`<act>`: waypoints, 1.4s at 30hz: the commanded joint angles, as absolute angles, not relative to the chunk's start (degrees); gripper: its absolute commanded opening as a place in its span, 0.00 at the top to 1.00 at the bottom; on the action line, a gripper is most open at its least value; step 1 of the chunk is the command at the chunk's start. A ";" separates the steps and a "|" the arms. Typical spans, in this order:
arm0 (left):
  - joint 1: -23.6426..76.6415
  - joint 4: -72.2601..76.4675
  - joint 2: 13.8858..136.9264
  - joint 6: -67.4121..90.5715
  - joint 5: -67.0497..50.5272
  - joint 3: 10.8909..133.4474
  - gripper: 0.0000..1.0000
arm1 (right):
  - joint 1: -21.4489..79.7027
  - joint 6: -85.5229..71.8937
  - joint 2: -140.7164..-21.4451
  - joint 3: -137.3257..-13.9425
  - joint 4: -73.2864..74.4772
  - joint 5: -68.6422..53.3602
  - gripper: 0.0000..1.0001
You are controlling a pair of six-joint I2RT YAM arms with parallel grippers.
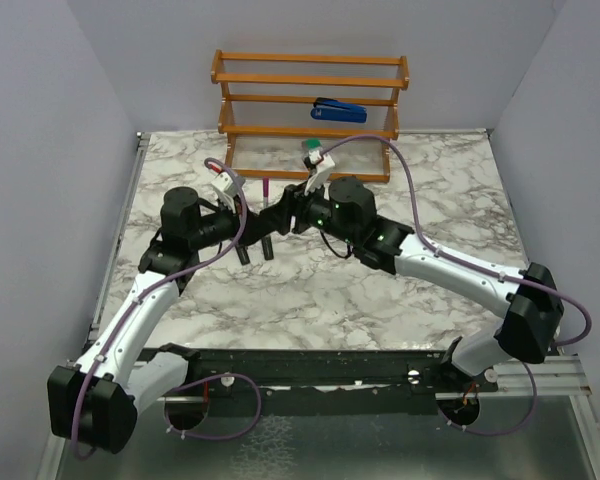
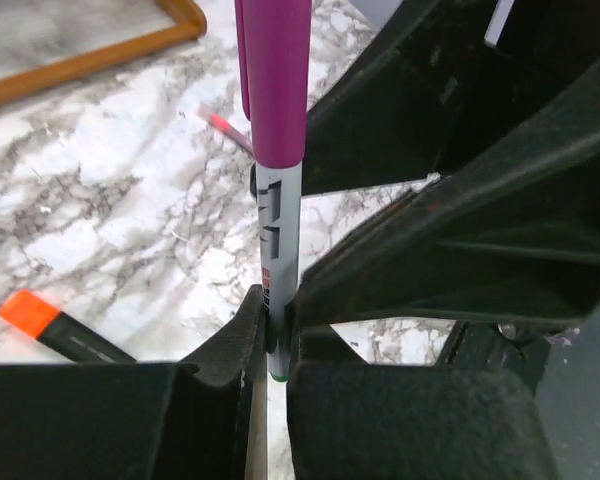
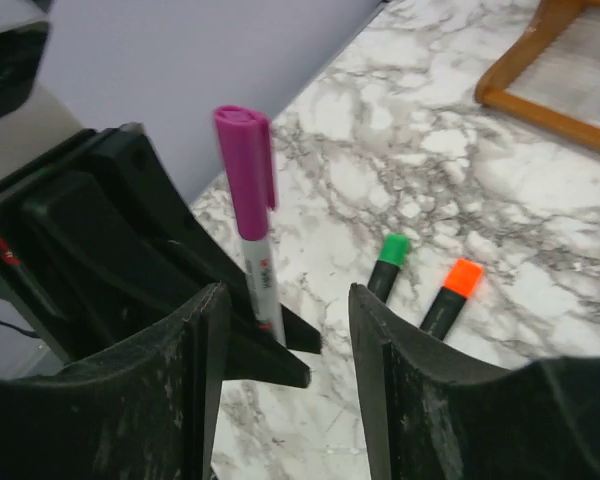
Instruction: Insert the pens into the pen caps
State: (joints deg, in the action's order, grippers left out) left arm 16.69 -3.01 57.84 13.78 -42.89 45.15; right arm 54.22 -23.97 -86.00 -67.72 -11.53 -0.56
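Above the counter [image 1: 430,200], your left end effector [image 2: 276,335] pinches the grey pen [image 2: 277,230] upright by its lowest end; the right end effector [image 3: 287,310] stands wide open, empty, beside it. A brush could pivot the pen, loosening its magenta cap [image 2: 276,80].

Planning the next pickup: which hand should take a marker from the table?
Right: the right hand is open, the green-tipped marker and orange-tipped marker lying beyond it; the left hand grips the magenta-capped pen.

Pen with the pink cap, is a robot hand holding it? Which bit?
Yes. The left gripper pinches the pen near its bottom end, upright, with the cap on top. The right gripper is open and holds nothing.
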 commanded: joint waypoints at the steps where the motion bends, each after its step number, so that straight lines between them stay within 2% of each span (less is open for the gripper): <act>1: 15.56 2.96 56.79 13.26 -41.15 45.89 1.00 | 50.55 -21.17 -85.29 -75.54 3.54 -0.43 0.40; 7: 15.97 -2.54 56.65 12.85 -39.34 41.25 1.00 | 39.37 -20.63 -80.38 -83.80 2.89 5.62 0.31; 13: 19.58 -10.52 63.59 12.66 -32.35 42.89 1.00 | 37.00 -16.01 -75.63 -85.99 11.62 11.93 0.29; 20: 29.96 -21.73 85.27 16.64 -17.77 56.19 1.00 | 37.00 -16.67 -66.15 -71.85 17.32 14.95 0.29; 26: 34.18 -26.01 95.12 22.92 -3.34 68.66 1.00 | 37.00 -20.76 -57.75 -61.59 20.30 13.09 0.30; 32: 37.21 -37.72 107.30 29.07 10.21 83.03 1.00 | 37.00 -23.56 -50.70 -53.98 23.42 11.51 0.29; 42: 39.17 -45.90 117.71 33.70 17.48 91.31 1.00 | 37.00 -21.67 -45.40 -50.08 28.60 13.53 0.29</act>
